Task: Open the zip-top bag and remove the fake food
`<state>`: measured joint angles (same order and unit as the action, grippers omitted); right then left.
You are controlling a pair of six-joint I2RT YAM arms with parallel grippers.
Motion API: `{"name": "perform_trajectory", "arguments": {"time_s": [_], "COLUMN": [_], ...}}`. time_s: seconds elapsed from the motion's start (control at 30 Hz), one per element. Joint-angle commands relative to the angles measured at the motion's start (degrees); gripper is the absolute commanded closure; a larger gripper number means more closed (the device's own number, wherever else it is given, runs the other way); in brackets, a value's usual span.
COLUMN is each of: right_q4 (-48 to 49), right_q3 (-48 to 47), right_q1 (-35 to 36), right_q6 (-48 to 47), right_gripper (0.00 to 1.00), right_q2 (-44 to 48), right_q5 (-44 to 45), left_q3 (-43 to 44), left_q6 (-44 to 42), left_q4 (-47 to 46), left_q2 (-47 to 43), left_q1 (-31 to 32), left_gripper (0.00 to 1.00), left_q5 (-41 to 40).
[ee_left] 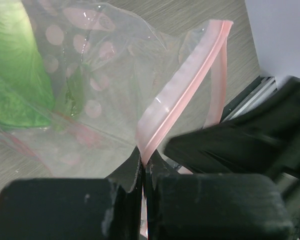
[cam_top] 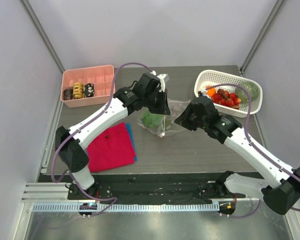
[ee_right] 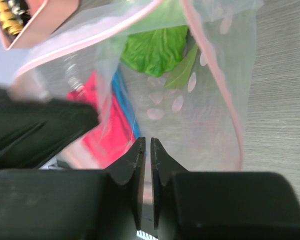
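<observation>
Left end effector [ee_left: 142, 164] pinches the zip-top bag [cam_top: 171, 114]; right end effector holds nothing.

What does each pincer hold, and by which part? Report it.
The left pincer pinches the zip-top bag by its pink zip strip; right pincer holds nothing.

The left arm [cam_top: 95, 120] and right arm [cam_top: 250, 147] look alike, with smooth white rounded shells between chunky black joints. A thin mauve cable [cam_top: 132, 65] loops along each one. Each arm ends in a bulky black base [cam_top: 72, 155] at the near edge of the desk. The left gripper [ee_left: 142, 170] and right gripper [ee_right: 146, 150] are matt black, with blocky bodies that taper to thin flat fingertips, slightly scuffed at the edges.
</observation>
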<state>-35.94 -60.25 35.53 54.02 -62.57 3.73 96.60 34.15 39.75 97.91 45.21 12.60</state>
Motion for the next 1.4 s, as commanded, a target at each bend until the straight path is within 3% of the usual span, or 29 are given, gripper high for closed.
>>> {"name": "perform_trajectory", "arguments": {"time_s": [0.0,0.2,0.4,0.67,0.83,0.97,1.03,1.17,1.27,1.37], "right_q4": [6.49,13.7,12.14,10.54,24.2,29.87,30.67,33.83,35.68,38.4], "right_q3": [0.92,2.16,-2.23,-3.12,1.7,4.17,4.7,6.81,8.56,9.97], "right_q1": [0.24,-0.02,-2.3,-3.62,-3.63,-3.71,-3.71,-3.8,-4.24,-4.94], "right_q6": [4.42,6.62,9.08,11.99,9.01,5.58,4.96,4.78,4.61,4.25], "right_gripper": [0.87,0.89,0.89,0.79,0.73,0.72,0.71,0.71,0.71,0.71], "right_q2": [-3.17,-9.05,-13.55,-17.67,-17.77,-18.47,-19.52,-20.05,-19.7,-19.61], "right_q5": [2.69,4.63,-0.13,-1.79,-1.53,0.05,0.06,-0.65,-0.74,-1.61], "left_q3": [3.77,5.62,5.0,4.56,5.97,5.89,5.88,5.1,3.87,0.18], "left_q6": [0.39,0.48,-0.31,1.26,2.15,2.15,1.88,0.39,-0.4,-0.05], "left_q4": [-0.29,0.24,0.94,-0.89,-1.51,-1.69,-1.08,-0.81,-2.21,-4.59], "left_q2": [0.7,1.93,1.76,1.76,2.02,1.76,1.5,0.44,-2.01,-5.79], "left_q1": [1.28,2.86,4.01,4.1,4.18,4.36,4.27,3.83,2.09,-1.6], "left_gripper": [1.0,1.0,1.0,1.0,1.0,0.99,0.94,0.72,0.6,0.56], "left_q5": [-0.3,-0.21,-1.26,0.32,1.2,0.15,-0.56,-1.44,-1.35,-1.87]}}
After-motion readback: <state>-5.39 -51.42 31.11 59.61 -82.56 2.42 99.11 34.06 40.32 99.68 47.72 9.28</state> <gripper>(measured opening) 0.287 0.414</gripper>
